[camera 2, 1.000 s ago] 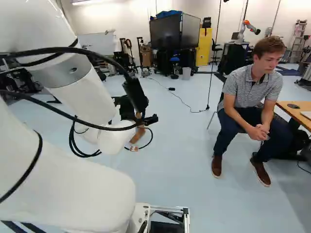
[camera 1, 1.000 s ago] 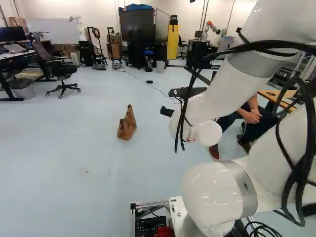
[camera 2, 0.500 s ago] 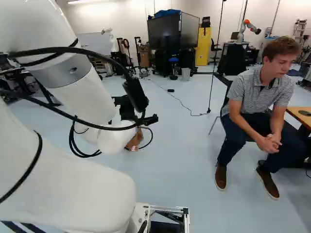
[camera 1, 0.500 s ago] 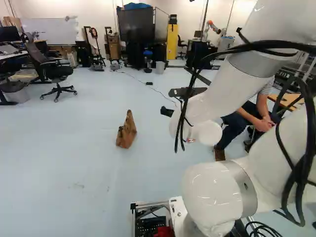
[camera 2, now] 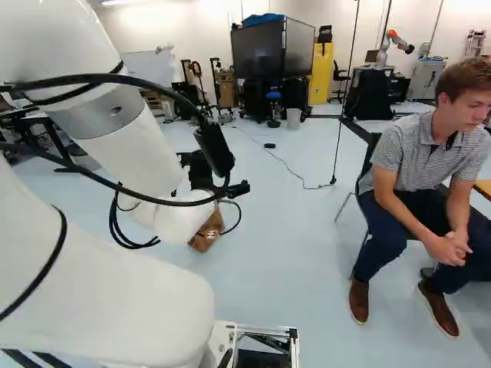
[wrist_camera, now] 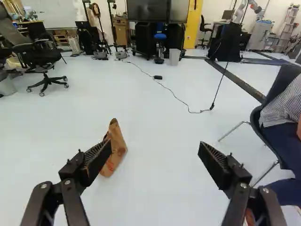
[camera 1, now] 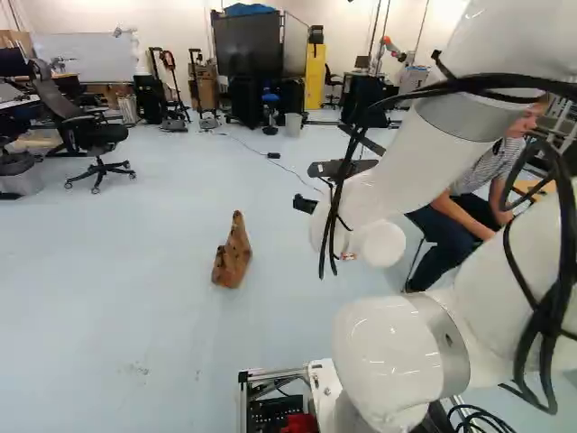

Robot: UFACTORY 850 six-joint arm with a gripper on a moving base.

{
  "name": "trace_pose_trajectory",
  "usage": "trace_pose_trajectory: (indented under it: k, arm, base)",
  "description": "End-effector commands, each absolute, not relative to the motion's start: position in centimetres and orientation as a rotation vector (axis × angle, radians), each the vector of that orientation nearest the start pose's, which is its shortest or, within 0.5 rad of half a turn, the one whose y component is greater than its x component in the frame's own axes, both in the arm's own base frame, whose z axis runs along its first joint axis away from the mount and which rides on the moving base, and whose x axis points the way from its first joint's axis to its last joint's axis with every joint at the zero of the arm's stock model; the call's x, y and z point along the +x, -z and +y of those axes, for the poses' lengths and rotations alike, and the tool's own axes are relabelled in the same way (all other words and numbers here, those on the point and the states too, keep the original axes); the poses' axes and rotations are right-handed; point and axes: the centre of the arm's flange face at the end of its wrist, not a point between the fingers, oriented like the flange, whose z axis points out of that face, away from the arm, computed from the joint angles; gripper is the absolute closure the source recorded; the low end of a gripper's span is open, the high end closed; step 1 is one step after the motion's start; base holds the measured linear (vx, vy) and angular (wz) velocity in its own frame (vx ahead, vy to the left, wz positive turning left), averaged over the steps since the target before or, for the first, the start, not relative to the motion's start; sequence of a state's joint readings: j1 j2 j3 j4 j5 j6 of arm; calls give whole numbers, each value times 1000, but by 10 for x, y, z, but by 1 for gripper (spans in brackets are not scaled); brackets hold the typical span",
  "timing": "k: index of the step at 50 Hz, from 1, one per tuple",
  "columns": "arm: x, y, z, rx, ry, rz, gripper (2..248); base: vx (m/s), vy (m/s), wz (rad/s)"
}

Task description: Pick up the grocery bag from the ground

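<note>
Standing on the pale, smooth floor (wrist_camera: pixel 160 197), the brown paper grocery bag (wrist_camera: pixel 117 146) is ahead of the black two-finger gripper (camera 2: pixel 204 172), approx. in line w/ the finger farther from the seated person (camera 2: pixel 430 176); that finger hides part of it. Gripper's wide open, fingers well apart. Bag's creased, w/ flat-looking sides, reddish marks & a narrow, pointed top. Dark chair w/ thin metal legs (wrist_camera: pixel 270 106) holds the person, ahead & to the R of the arm. Thin dark cable (wrist_camera: pixel 176 96) w/ a small black box (wrist_camera: pixel 157 77) trails across the floor beyond the bag; black wheeled office chair (camera 1: pixel 90 135) is at L of the L base view.
</note>
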State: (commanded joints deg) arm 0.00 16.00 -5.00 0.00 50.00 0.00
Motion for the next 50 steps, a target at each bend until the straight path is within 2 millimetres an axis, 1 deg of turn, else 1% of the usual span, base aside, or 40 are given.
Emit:
trace_pose_trajectory:
  k: [50]
  arm:
    - [270,-366,0,-2558,1824,0,3]
  base:
    - [200,90,175]
